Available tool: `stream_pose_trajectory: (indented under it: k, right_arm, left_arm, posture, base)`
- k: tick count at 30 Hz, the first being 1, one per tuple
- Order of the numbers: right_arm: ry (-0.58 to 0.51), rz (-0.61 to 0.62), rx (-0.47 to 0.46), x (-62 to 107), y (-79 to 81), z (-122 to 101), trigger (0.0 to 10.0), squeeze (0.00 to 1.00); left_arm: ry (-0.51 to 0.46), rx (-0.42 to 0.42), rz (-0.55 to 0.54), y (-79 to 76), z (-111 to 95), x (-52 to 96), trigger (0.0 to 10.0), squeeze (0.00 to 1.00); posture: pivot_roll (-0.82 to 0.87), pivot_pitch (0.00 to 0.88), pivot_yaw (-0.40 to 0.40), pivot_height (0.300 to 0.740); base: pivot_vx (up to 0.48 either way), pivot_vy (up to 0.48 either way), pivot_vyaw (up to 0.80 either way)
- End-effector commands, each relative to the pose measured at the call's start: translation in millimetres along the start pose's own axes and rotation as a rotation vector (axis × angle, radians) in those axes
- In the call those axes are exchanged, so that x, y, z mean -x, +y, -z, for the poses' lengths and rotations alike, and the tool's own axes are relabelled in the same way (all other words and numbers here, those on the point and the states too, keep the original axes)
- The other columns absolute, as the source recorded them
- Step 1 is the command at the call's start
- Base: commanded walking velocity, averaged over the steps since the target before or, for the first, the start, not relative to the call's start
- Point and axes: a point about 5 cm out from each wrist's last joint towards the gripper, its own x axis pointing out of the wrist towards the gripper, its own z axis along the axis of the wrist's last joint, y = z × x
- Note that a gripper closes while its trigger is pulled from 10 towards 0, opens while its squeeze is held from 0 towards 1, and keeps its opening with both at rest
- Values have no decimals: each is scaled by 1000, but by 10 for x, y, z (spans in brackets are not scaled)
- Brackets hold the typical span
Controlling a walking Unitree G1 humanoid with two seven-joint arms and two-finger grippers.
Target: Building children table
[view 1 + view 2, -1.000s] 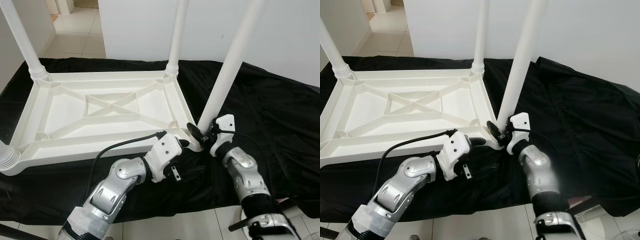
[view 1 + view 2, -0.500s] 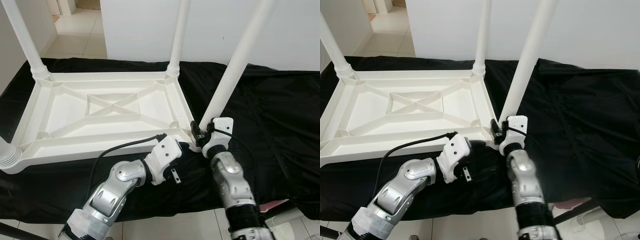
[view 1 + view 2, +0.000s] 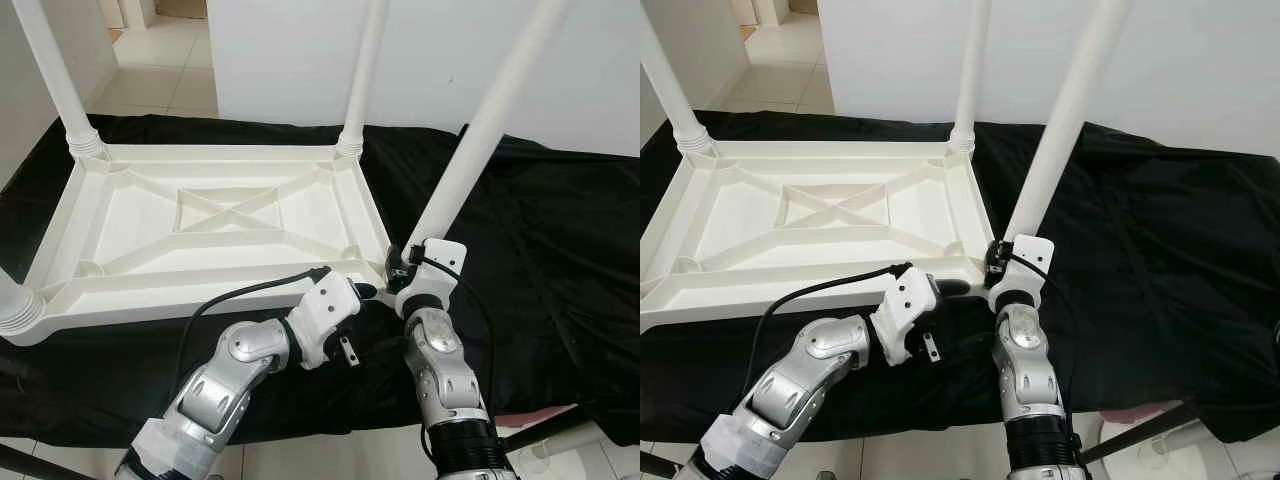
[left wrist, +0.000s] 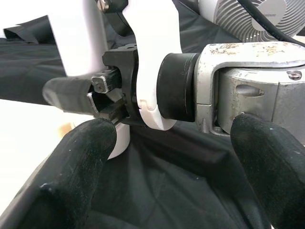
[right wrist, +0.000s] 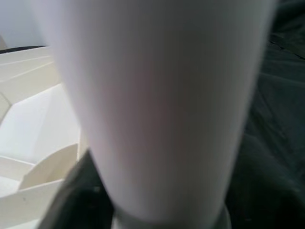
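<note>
The white children's table top (image 3: 150,300) lies upside down on a black cloth (image 3: 560,250). Two legs stand at its far corners (image 3: 62,90) (image 3: 362,80), and a third (image 3: 14,312) stands at the near left corner. My right gripper (image 3: 398,268) is shut on the base of the fourth leg (image 3: 470,150), which leans rightward over the near right corner. In the right wrist view this leg (image 5: 157,105) is very close. My left gripper (image 3: 365,292) is open just left of that corner, its two black fingers (image 4: 81,162) spread wide beside the right wrist (image 4: 238,90).
The black cloth covers a low platform whose front edge runs just before my arms. A white wall (image 3: 300,50) stands right behind the table. Tiled floor (image 3: 160,60) opens at the far left.
My right forearm has swung in from the right and now stands almost upright below the leg's base. The left gripper has stayed by the corner.
</note>
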Motion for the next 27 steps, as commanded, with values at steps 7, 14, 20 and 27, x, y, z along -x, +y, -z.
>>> stream_pose_trajectory:
  k: [7,14,20,27]
  right_arm:
    - [-31,-69,3,80,-20,-45,10000,1000]
    - [-37,-200,75,64,-226,-61,10000,0]
    - [-42,-395,170,13,-276,-82,10000,0]
    - [-26,-537,267,-122,-307,-119,10000,0]
  left_arm:
    - [2,-4,9,-66,14,-33,10000,0]
    - [2,-2,5,-56,14,-32,10000,0]
    - [0,2,11,-68,14,-38,10000,0]
    - [9,-4,8,-27,14,-13,10000,0]
  posture:
    - [-43,55,-91,740]
    - [-49,62,-93,740]
    - [-55,70,-87,740]
    - [-54,80,-78,740]
  base:
    - [0,0,0]
    - [0,0,0]
    - [0,0,0]
    - [0,0,0]
